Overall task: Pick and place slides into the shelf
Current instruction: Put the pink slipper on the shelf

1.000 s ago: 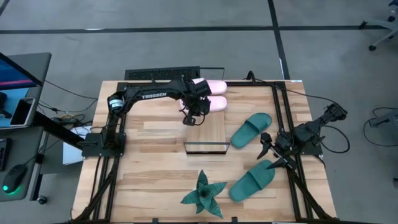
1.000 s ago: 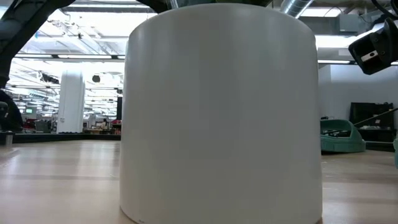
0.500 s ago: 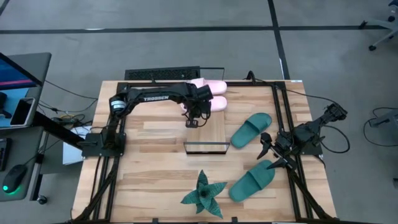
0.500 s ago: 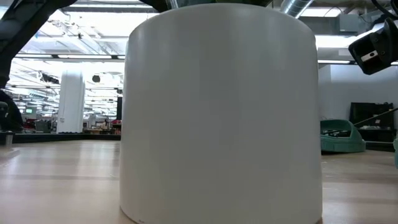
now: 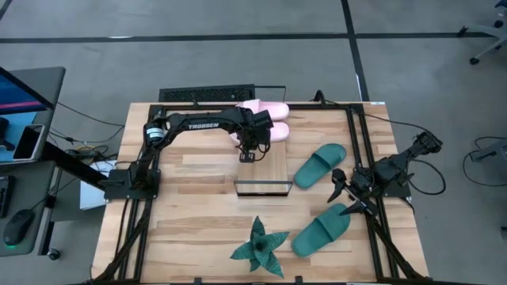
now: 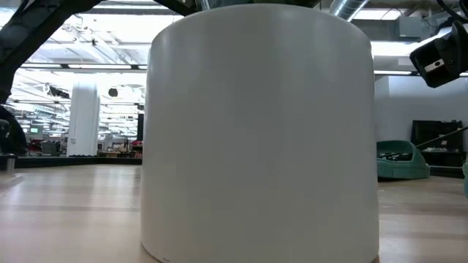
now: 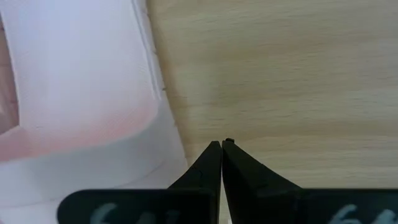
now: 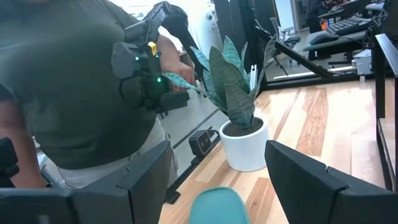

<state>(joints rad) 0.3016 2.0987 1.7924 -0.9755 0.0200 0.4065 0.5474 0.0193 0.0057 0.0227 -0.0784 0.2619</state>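
Observation:
Two pale pink slides point(image 5: 269, 109) point(image 5: 274, 132) lie side by side at the far end of the light-wood shelf point(image 5: 268, 166). My left gripper point(image 5: 247, 155) points down over the shelf, shut and holding nothing. It stands just beside the nearer pink slide point(image 7: 81, 93), with the wood point(image 7: 286, 74) under its tips point(image 7: 221, 145). Two teal slides point(image 5: 321, 165) point(image 5: 321, 229) lie on the table's right half. My right gripper point(image 5: 341, 194) waits open at the right edge, and one teal slide point(image 8: 217, 205) shows just beyond its fingers.
A spiky green plant point(image 5: 259, 245) in a white pot point(image 6: 256, 131) stands near the table's front edge and fills the low view. Black frame rails point(image 5: 356, 142) run along both table sides. A person point(image 8: 81, 93) stands at the table's front side.
My left gripper has sunk a little toward the shelf beside the nearer pink slide, and its wrist has rolled. It has stayed shut. The slides have not moved.

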